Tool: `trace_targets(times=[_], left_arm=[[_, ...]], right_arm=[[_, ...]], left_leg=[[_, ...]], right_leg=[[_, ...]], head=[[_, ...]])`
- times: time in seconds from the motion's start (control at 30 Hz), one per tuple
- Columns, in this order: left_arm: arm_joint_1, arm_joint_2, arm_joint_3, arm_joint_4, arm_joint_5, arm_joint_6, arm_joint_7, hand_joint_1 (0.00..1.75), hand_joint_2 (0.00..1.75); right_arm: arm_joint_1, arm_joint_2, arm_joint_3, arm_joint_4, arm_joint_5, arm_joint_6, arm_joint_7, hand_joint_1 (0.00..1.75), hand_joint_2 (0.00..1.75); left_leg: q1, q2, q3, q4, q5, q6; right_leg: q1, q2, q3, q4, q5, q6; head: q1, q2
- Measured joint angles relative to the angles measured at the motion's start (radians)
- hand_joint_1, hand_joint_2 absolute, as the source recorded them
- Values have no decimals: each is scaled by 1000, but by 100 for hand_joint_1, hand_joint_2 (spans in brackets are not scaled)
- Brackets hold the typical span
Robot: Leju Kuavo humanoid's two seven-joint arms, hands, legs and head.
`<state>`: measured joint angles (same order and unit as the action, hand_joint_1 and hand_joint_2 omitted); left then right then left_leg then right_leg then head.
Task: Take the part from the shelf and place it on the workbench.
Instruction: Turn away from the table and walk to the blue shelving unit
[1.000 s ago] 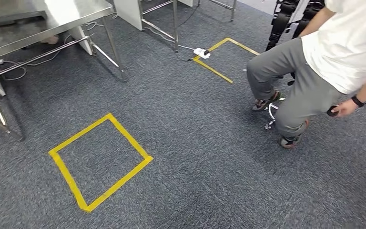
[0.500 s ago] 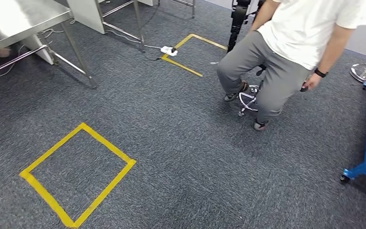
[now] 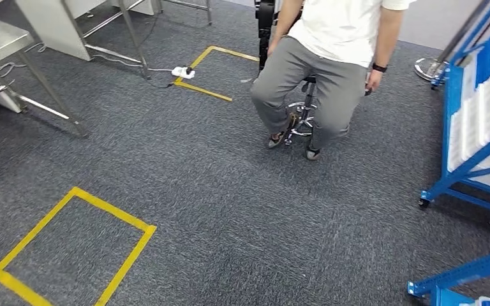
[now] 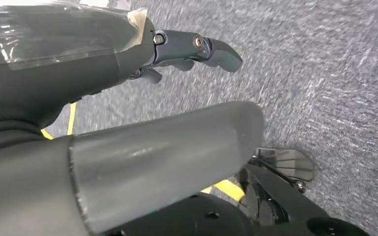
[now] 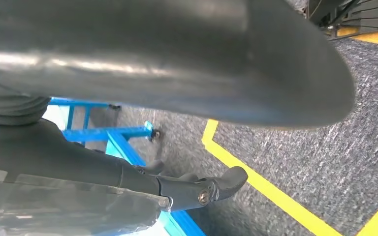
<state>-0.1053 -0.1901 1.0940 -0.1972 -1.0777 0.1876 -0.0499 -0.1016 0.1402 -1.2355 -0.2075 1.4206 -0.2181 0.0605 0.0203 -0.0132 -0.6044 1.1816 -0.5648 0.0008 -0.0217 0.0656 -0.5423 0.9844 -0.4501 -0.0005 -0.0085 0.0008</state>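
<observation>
Sitting on a wheeled stool (image 3: 303,115) at the far side of the grey carpet (image 3: 242,210) is a person (image 3: 328,57) in a white shirt and grey trousers. A blue shelf (image 3: 478,134) is standing at the right edge of the head view, carrying white bins (image 3: 485,111); the part itself is too small to make out among them. A steel table (image 3: 0,44) is standing at the far left, well apart from the shelf. Yellow tape squares (image 3: 70,248) are marking the carpet. The left robot hand (image 4: 177,88) is hanging over the carpet, fingers spread, holding nothing. The right robot hand (image 5: 192,147) is hanging likewise, fingers apart, near the blue frame.
</observation>
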Motion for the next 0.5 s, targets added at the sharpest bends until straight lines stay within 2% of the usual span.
trace_targets(times=[0.07,0.1,0.13,0.2,0.27,0.33,0.4,0.43,0.47,0.5], left_arm=[[0,3,3,0,0,2,6,0,0],[0,4,5,0,-1,3,8,0,0],[-1,6,5,0,-2,3,10,0,0],[-2,8,6,0,-7,2,12,0,0],[-3,9,7,0,-12,1,10,0,0],[-1,10,8,0,-14,0,7,0,0],[2,13,8,0,-16,0,6,0,0],[2,13,8,0,-16,0,6,0,0],[2,14,8,0,-17,0,6,0,0],[1,14,8,0,-17,0,6,0,0]], right_arm=[[-3,0,1,0,0,1,-5,0,0],[-5,0,1,0,0,1,-8,0,0],[-6,0,2,0,0,2,-9,0,0],[-4,0,2,0,0,2,-8,0,0],[-2,0,3,0,0,2,-3,0,0],[-3,2,4,0,0,2,2,0,0],[-3,5,6,0,1,2,6,0,0],[-2,6,7,0,1,2,7,0,0],[0,6,8,0,1,2,8,0,0],[1,6,8,0,1,2,9,0,0]], left_leg=[[8,-38,56,-122,53,1],[8,-51,70,-155,62,4],[4,-56,73,-165,61,8],[-3,-34,72,-172,70,25],[-5,-11,73,-185,83,44],[-8,16,70,-192,89,54],[-10,46,66,-191,90,55],[-11,61,64,-191,90,54],[-12,74,64,-191,90,54],[-12,87,65,-191,90,52]], right_leg=[[4,25,-5,9,-1,5],[6,35,-11,11,0,10],[8,45,-17,11,2,18],[7,56,-32,11,8,34],[6,18,-57,49,-13,37],[6,-37,-111,162,-74,30],[2,-52,-167,285,-127,33],[1,-55,-172,306,-133,40],[-1,-58,-156,286,-124,49],[-2,-69,-115,221,-103,59]], head=[[0,0],[1,0],[1,0],[2,0],[4,0],[9,0],[12,0],[12,0],[12,0],[12,0]])
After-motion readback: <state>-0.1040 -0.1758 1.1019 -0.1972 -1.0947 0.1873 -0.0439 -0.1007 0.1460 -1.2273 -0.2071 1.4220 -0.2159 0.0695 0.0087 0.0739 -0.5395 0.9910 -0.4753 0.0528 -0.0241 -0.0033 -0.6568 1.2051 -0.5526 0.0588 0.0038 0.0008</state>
